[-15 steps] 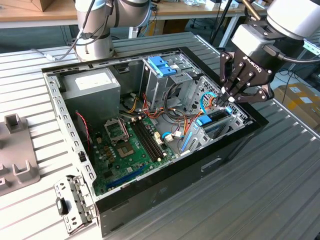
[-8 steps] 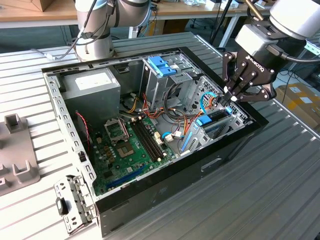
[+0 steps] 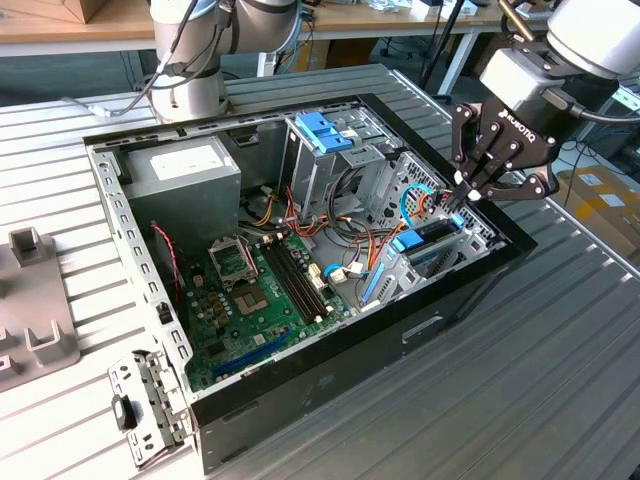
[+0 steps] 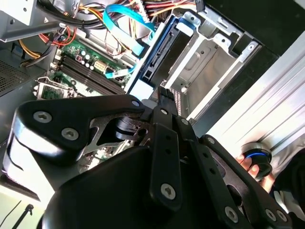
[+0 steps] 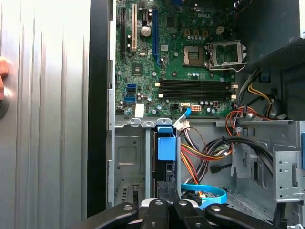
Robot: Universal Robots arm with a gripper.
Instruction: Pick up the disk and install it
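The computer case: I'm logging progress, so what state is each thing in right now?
Computer case: side panel off, interior exposed.
Disk: standing on edge in the drive bay, blue frame showing.
Gripper: fingertips at the disk's end.
CPU socket: bare, nothing fitted.

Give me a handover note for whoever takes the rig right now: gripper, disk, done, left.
Gripper: inside the open computer case, at the drive bay on the exterior view's right, fingers shut, empty, at the disk's end.
Disk: stands on edge in the bay slot, blue carrier frame showing in both wrist views, beside the light blue cable.
Done: disk picked up and brought into the bay.
Left: whether it is fully seated cannot be told; the gripper has let go.
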